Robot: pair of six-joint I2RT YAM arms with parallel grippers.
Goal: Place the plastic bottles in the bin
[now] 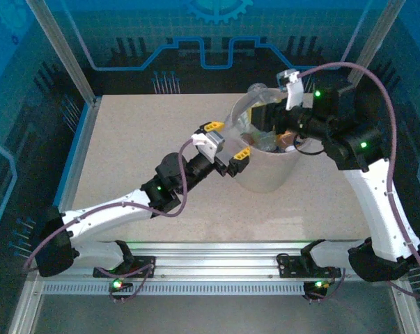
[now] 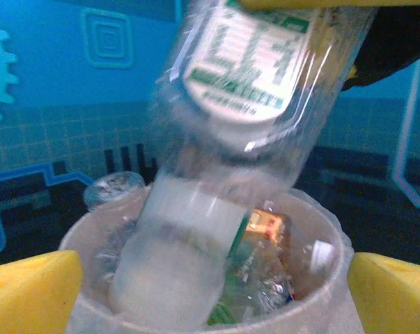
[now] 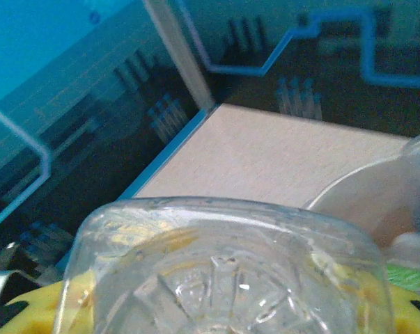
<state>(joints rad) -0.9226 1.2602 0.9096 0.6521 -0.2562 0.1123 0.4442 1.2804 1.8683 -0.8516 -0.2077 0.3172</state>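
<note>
The bin (image 1: 264,177) stands right of centre, with several crushed plastic bottles (image 2: 279,278) inside. My left gripper (image 1: 228,140) hangs at its left rim, open, yellow fingers (image 2: 35,285) wide apart and nothing between them. A blurred whitish bottle (image 2: 175,257) leans inside the bin (image 2: 328,299) just beyond them. My right gripper (image 1: 293,97) is over the back left part of the bin's mouth, shut on a clear bottle (image 1: 260,96) held over the bin. That clear bottle (image 2: 265,76) carries a green and white label. Its base (image 3: 223,278) sits between the right gripper's (image 3: 216,313) yellow fingers.
Bare tabletop (image 1: 140,146) lies left of and in front of the bin. A blue-edged frame post (image 1: 63,56) stands at the back left corner. The bin's rim (image 3: 349,181) curves at the right of the right wrist view.
</note>
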